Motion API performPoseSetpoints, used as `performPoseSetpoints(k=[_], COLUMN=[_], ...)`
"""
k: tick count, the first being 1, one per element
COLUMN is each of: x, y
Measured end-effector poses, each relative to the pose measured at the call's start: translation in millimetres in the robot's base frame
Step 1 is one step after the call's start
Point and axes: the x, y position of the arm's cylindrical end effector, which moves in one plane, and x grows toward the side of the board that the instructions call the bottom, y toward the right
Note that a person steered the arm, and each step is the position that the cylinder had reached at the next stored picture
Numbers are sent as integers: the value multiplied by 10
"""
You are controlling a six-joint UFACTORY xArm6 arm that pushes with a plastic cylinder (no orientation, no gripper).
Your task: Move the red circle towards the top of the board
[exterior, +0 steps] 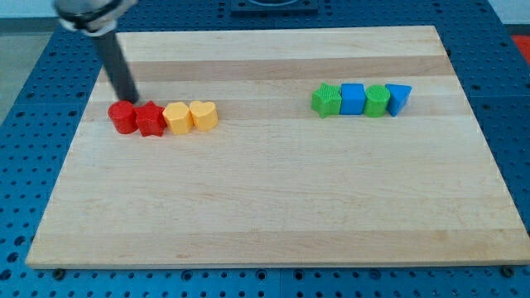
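Note:
The red circle [122, 117] sits at the left end of a row on the wooden board [273, 199], at the view's left. It touches a red star [150, 119] on its right. My tip [131, 100] is just above the top right edge of the red circle, close to where the circle and star meet. The dark rod slants up to the view's top left.
A yellow hexagon-like block [176, 118] and a yellow heart [204, 115] continue the row to the right. At the view's upper right stand a green block [326, 100], a blue square [353, 98], a green block [377, 100] and a blue triangle [398, 98].

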Motion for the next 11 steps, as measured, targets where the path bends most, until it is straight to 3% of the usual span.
performPoseSetpoints(k=[1, 3, 4, 6, 11], x=[123, 800, 827, 543, -416], y=[-484, -349, -108, 210, 34])
